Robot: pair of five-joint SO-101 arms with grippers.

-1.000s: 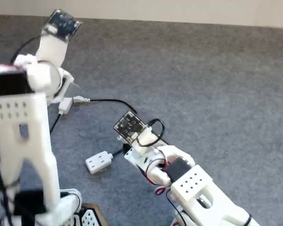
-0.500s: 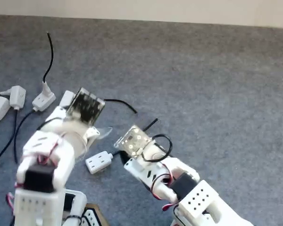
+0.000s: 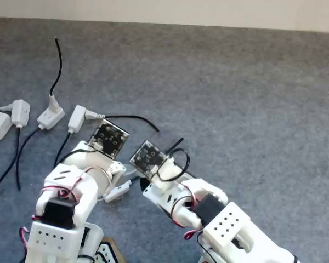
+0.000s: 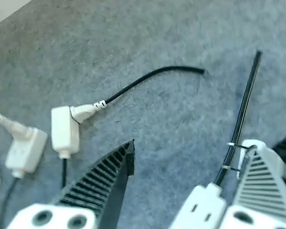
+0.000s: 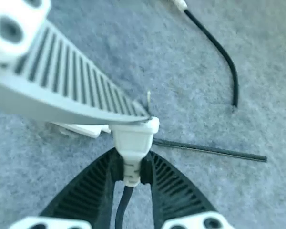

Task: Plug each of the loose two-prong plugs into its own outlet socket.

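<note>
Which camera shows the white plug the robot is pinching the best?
The right wrist view: the white plug sits close-up, pinched in the right end effector. In the high view, the right arm hides it. The left wrist view shows the outlet socket instead.

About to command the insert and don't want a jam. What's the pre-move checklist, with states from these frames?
1. Right gripper grip on plug: ok, shut on its body, with the cord trailing back between the fingers.
2. Outlet socket braced: not ok. The left gripper is open and the socket sits beside one finger, not clamped.
3. Prongs lined up with the slots: cannot tell. A left finger covers the meeting point in the right wrist view.
4. Socket slots free: ok, the face shows bare in the left wrist view.
5. Plugged-in pair out of the way: ok, it lies apart on the carpet.
</note>
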